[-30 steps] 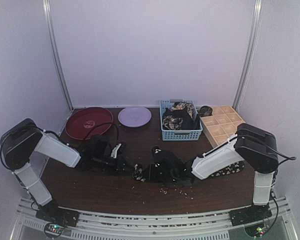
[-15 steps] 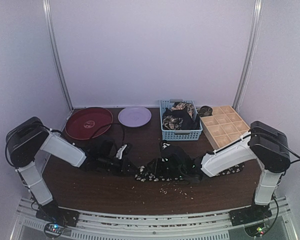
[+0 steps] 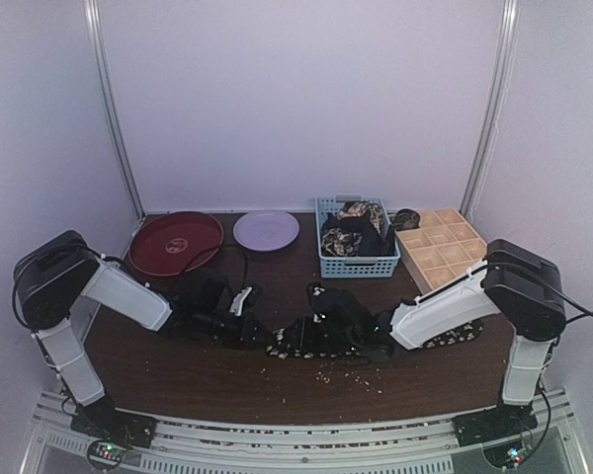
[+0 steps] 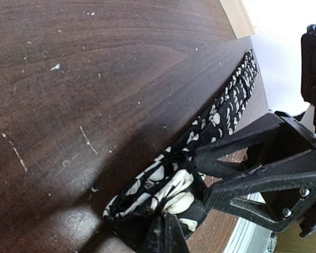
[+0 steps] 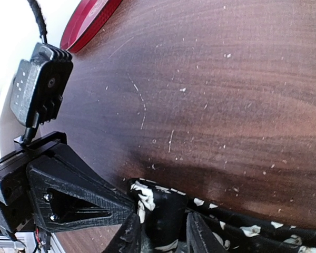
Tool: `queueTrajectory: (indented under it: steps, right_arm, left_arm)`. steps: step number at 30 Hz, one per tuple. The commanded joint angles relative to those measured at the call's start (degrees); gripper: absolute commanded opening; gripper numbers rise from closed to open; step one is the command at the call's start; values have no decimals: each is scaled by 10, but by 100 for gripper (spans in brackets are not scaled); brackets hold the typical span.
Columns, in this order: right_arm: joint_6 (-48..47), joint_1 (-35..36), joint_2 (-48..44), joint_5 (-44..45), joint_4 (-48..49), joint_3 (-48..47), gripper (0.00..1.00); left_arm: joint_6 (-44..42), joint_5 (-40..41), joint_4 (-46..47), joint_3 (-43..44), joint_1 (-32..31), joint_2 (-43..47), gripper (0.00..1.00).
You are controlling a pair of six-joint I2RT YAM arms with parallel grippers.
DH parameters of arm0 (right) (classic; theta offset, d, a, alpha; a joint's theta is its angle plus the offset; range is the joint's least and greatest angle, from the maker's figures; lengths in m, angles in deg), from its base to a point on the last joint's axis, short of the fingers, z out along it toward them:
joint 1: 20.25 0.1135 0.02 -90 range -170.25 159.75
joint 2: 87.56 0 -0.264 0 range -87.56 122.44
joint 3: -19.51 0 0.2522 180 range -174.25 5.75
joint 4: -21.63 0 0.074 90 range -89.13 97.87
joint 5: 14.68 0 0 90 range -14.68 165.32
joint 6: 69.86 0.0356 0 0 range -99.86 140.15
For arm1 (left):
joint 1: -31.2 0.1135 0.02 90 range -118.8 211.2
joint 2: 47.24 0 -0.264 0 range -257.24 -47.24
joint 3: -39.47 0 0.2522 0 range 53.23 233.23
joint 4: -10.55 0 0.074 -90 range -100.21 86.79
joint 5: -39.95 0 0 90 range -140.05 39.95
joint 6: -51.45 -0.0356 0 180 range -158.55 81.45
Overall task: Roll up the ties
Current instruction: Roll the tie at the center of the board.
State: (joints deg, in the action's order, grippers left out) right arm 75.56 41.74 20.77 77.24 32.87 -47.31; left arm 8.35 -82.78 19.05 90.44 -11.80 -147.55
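Observation:
One black tie (image 3: pixel 445 336) with cream floral print lies across the front of the table, and its left end is wound into a small roll (image 4: pixel 168 195). My left gripper (image 4: pixel 166 232) is shut on that roll from the left. My right gripper (image 5: pixel 163 234) meets it from the right. Its fingers (image 5: pixel 129 234) stand open on either side of the roll (image 5: pixel 163 211), close against it. In the top view both grippers (image 3: pixel 257 331) (image 3: pixel 311 336) meet at the table's middle front. More ties (image 3: pixel 354 232) are heaped in the blue basket (image 3: pixel 359 265).
A tan wooden gridded tray (image 3: pixel 440 247) sits at the back right beside the basket. A red plate (image 3: pixel 175 242) and a purple plate (image 3: pixel 266 229) stand at the back left. Light crumbs speckle the dark wooden table (image 3: pixel 326 380) near the front.
My right gripper's jaws have widened around the roll. The left arm has pushed right towards the middle, and the right arm has shifted slightly. The left grip is unchanged.

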Motion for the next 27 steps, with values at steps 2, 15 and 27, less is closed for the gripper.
queueTrajectory:
  steps: [2, 15, 27]
  right_arm:
    - [30, 1, 12, -26, 10, -7, 30]
    - [80, 10, 9, -40, 40, 17, 22]
    - [92, 15, 11, -25, 47, 32, 20]
  left_arm:
    - [-20, 24, -10, -2, -4, 2, 0]
    - [-30, 43, -26, -7, -4, 19, 0]
    - [-28, 43, -27, -10, -5, 23, 6]
